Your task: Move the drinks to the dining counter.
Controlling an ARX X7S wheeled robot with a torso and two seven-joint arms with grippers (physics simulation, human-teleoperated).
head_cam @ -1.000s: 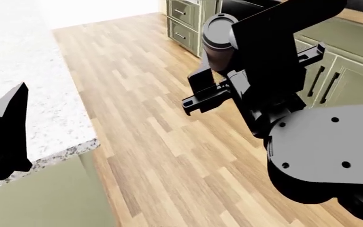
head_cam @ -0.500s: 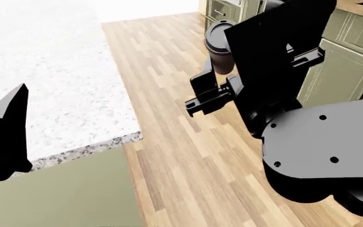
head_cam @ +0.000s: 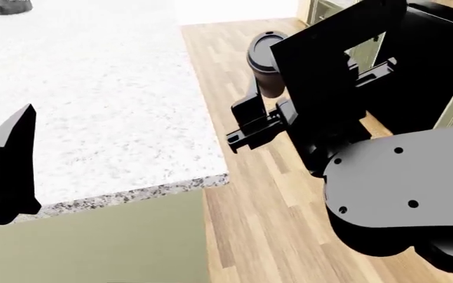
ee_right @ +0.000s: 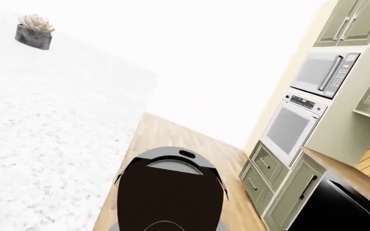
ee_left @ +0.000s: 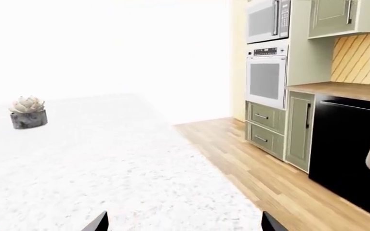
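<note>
Head view: right claw (head_cam: pixel 268 97) is clamped on the cup (head_cam: pixel 264 63), which sits upright at the claw's 12 o'clock, over the wood floor (head_cam: pixel 242 224), not over the counter (head_cam: pixel 92 118) yet. The counter is at the claw's 9 o'clock. I'd swing the cup that way, well past the edge, keep it level, lower until it rests, then let go. Left claw (ee_left: pixel 181 222) looks apart, holding nothing.
</note>
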